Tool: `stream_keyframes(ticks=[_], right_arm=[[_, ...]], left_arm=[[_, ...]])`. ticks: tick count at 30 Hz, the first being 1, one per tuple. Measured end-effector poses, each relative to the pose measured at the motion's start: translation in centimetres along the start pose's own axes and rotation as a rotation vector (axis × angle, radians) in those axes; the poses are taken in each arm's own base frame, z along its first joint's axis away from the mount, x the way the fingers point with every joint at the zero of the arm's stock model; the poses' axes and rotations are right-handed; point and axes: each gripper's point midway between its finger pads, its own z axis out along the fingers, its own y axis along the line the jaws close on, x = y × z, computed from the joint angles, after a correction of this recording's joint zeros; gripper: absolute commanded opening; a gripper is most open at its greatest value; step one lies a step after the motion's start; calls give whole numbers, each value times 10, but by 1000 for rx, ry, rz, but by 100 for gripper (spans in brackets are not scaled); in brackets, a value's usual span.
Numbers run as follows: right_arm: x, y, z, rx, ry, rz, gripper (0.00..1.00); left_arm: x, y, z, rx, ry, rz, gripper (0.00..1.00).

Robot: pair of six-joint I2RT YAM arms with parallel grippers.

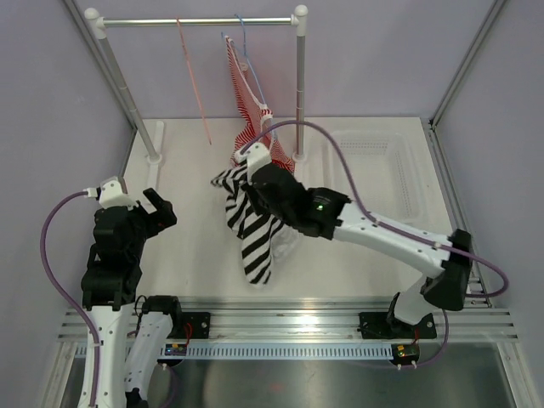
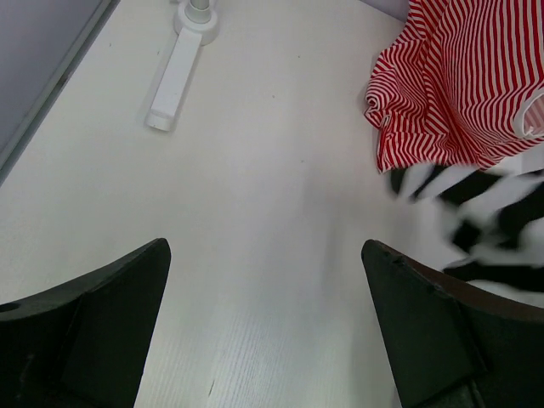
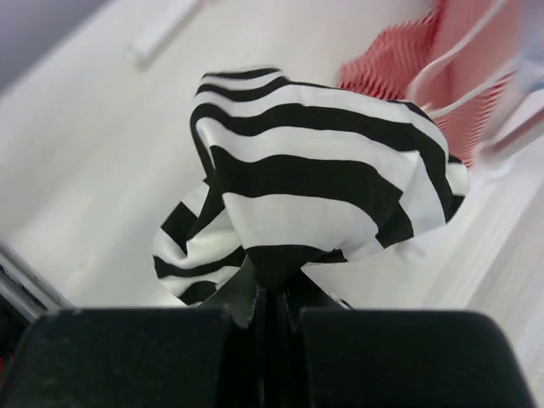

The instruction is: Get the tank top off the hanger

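Overhead view: the right gripper (image 1: pixel 248 189) reaches out over the middle of a white bench (image 1: pixel 187 255), clenched on a bunch of the black-and-white striped tank top (image 1: pixel 253 234). The rest of the garment droops below and toward the near side of that gripper, its lower end seemingly resting on the bench. The pink wire hanger (image 1: pixel 195 81) hangs bare from the rail (image 1: pixel 195 21), well beyond the gripper and to its left. A red-and-white striped top (image 1: pixel 246 110) on a blue hanger (image 1: pixel 244 41) hangs just behind the gripper. The left gripper (image 1: pixel 160 211) hovers apart at the left with nothing in it. Left wrist view: the left gripper (image 2: pixel 265 255) is spread wide over bare bench, with the red-and-white top ahead to its right and a blurred edge of the tank top beside that. Right wrist view: the right gripper (image 3: pixel 272 306) pinches a fold of the tank top, and the cloth balloons out just ahead of its fingers. The garment looks free of the hanger, so the removal seems done. The likely next move is to carry the tank top to the white basket at the right and let go without snagging the red top. No brand, label or writing can be read.
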Motion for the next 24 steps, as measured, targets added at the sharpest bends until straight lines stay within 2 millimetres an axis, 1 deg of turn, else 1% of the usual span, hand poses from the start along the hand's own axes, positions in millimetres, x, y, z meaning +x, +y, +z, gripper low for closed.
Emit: stream_keyframes(ticks=[2, 5, 6, 8, 10, 12, 13, 14, 16, 18, 21, 24], right_arm=[[-48, -18, -39, 43, -122, 38, 0], [-102, -50, -94, 130, -253, 71, 0], [-117, -61, -110, 161, -290, 74, 0], [-139, -85, -134, 232, -340, 84, 0], [-154, -118, -153, 317, -374, 99, 0], [-158, -157, -166, 416, -380, 116, 0], [-157, -182, -171, 480, -374, 125, 0], [-154, -201, -174, 532, -363, 129, 0], [-146, -246, -182, 651, -337, 146, 0], [-137, -279, -186, 734, -311, 157, 0], [-122, -322, -185, 830, -286, 160, 0], [-99, -355, -169, 874, -259, 158, 0]], left_arm=[[0, 0, 0, 0, -1, 0, 99], [0, 0, 0, -1, -1, 1, 99], [0, 0, 0, -2, -1, 1, 99], [0, 0, 0, -1, -2, 1, 99], [0, 0, 0, -2, -2, 1, 99], [-1, 0, 0, -2, -3, 1, 99], [-1, 0, 0, -2, -4, 1, 99], [-1, 0, 0, -2, -4, 1, 99], [-1, 0, 0, -1, -6, 1, 99], [-1, 0, -1, 0, -8, 1, 99], [-2, 0, -1, 0, -8, 3, 99], [-2, 0, -1, 1, -9, 4, 99]])
